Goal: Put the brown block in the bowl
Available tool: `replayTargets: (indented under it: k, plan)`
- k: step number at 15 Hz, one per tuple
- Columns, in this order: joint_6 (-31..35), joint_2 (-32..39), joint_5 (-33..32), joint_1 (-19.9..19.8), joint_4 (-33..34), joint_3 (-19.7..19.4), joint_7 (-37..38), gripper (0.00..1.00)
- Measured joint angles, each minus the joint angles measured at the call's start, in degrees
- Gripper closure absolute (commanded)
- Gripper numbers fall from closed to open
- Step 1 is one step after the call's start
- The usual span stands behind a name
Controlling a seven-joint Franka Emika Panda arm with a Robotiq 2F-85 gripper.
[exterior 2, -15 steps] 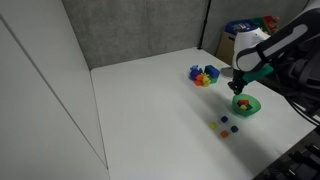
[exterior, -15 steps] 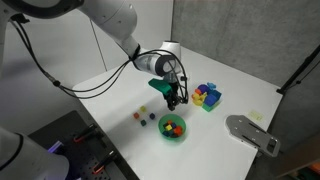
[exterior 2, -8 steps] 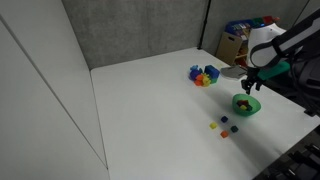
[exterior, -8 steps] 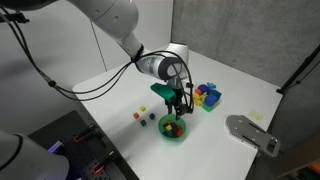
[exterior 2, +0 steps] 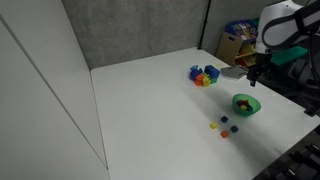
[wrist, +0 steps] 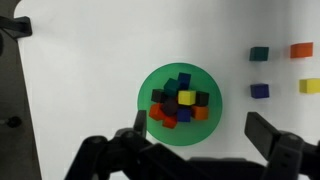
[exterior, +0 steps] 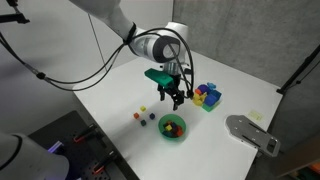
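The green bowl (wrist: 150, 82) lies straight below the wrist camera and holds a pile of several small coloured cubes. A dark cube in the middle of the pile looks like the brown block (wrist: 171, 104); two other dark cubes lie beside it, so I cannot be sure. My gripper (wrist: 202, 128) hangs above the bowl, open, with nothing between its fingers. In both exterior views the gripper (exterior: 172, 95) (exterior 2: 258, 72) is well above the bowl (exterior: 173, 127) (exterior 2: 245, 104) and apart from it.
Loose tiny cubes lie on the white table beside the bowl: green (wrist: 259, 54), orange (wrist: 301, 50), blue (wrist: 259, 90), yellow (wrist: 309, 86). A cluster of bigger blue, yellow and red blocks (exterior: 207, 96) (exterior 2: 204, 75) stands behind the bowl. A grey device (exterior: 250, 133) sits near the table edge.
The gripper was partly closed low over the bowl a second ago; it has since opened and risen. The bowl and the loose cubes have not moved.
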Motion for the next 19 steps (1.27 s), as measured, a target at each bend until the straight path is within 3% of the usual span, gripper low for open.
replayTargets:
  k: [7, 14, 19]
  plan:
    - [-1.5, -13.6, 6.1, -1.6, -5.8, 2.7, -5.4, 0.00]
    - [-1.4, -28.1, 6.2, -1.6, -14.2, 3.5, -6.4, 0.00]
    - [-1.4, -33.6, 6.2, -1.6, -17.9, 3.6, -7.2, 0.00]
